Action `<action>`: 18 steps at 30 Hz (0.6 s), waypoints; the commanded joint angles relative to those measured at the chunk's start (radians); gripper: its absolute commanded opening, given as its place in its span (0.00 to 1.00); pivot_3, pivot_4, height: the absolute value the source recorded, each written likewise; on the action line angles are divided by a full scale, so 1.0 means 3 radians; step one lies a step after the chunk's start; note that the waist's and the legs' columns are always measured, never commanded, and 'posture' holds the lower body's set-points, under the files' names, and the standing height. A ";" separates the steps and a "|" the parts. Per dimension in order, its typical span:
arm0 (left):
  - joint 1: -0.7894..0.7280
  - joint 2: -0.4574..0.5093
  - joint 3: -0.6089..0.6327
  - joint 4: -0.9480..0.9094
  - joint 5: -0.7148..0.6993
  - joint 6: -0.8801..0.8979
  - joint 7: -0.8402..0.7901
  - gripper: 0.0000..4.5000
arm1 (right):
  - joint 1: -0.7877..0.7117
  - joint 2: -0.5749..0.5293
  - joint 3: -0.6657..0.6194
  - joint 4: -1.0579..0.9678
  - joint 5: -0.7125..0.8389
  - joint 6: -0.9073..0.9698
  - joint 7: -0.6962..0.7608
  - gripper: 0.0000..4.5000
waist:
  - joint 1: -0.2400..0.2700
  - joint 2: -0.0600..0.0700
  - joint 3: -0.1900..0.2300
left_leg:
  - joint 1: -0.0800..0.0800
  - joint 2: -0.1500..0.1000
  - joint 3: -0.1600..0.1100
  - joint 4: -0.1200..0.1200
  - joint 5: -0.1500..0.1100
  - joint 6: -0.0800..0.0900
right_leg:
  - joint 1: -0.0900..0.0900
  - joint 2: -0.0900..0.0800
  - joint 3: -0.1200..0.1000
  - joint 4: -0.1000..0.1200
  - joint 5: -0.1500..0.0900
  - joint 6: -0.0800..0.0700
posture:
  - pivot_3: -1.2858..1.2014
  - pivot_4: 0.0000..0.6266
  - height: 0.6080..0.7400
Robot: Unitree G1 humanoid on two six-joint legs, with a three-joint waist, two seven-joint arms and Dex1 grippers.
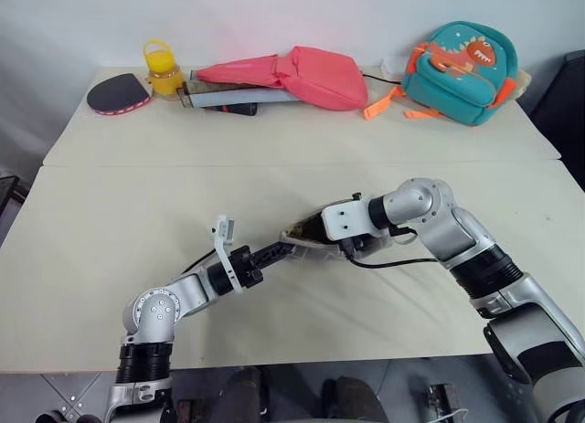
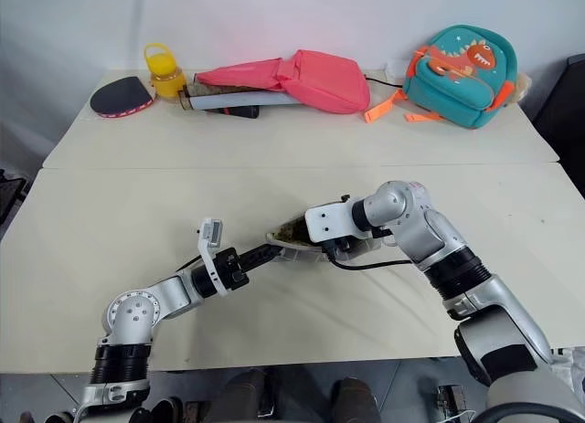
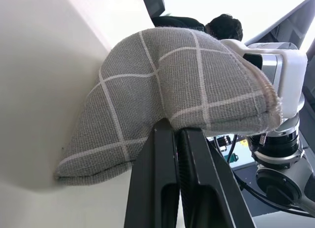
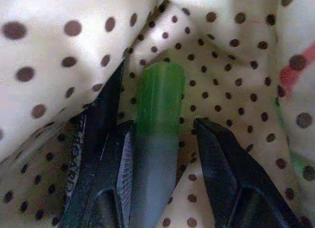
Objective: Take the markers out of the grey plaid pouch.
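Right wrist view: right hand (image 4: 165, 154), half-open inside the grey plaid pouch (image 3: 187, 85), should straddle the green-capped marker (image 4: 156, 134) squarely; left hand (image 3: 179, 181) pinches the pouch.

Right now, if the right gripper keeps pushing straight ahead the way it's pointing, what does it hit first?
Probably the green-capped marker, already lying between the right gripper's open fingers; past its tip comes the dotted lining of the grey plaid pouch.
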 commanded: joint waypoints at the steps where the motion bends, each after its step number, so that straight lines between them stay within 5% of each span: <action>1: 0.0057 0.0000 0.0024 -0.0090 0.0003 -0.0019 0.0014 0.00 | 0.0028 -0.0005 0.0046 0.0073 -0.0113 -0.0011 0.0010 0.44 | 0.0000 0.0000 0.0000 | 0.0000 0.0000 0.0000 0.0000 0.0000 0.0000 | 0.0000 0.0000 0.0000 0.0000 0.0000 0.0000 | 0.52 0.24 1.00; 4: 0.0044 -0.0014 0.0031 -0.0088 -0.0005 -0.0022 0.0029 0.00 | 0.0069 0.0020 0.0069 0.0012 -0.0083 -0.0017 0.0079 0.44 | 0.0000 0.0000 0.0000 | 0.0000 0.0000 0.0000 0.0000 0.0000 0.0000 | 0.0000 0.0000 0.0000 0.0000 0.0000 0.0000 | 0.52 0.24 1.00; 7: 0.0028 -0.0015 0.0048 -0.0065 0.0007 -0.0041 0.0044 0.00 | 0.0077 0.0103 0.0008 -0.0073 0.0024 -0.0007 0.0064 0.33 | 0.0000 0.0000 0.0000 | 0.0000 0.0000 0.0000 0.0000 0.0000 0.0000 | 0.0000 0.0000 0.0000 0.0000 0.0000 0.0000 | 0.52 0.24 1.00; 18: 0.0021 -0.0065 0.0160 -0.0039 -0.0152 0.0050 0.0061 0.00 | 0.0057 0.0133 -0.0019 0.0045 -0.0128 -0.0046 -0.0061 0.33 | -0.0003 0.0000 0.0000 | 0.0000 0.0001 0.0000 0.0000 0.0000 0.0000 | -0.0001 0.0001 0.0000 0.0000 0.0000 0.0000 | 0.52 0.24 1.00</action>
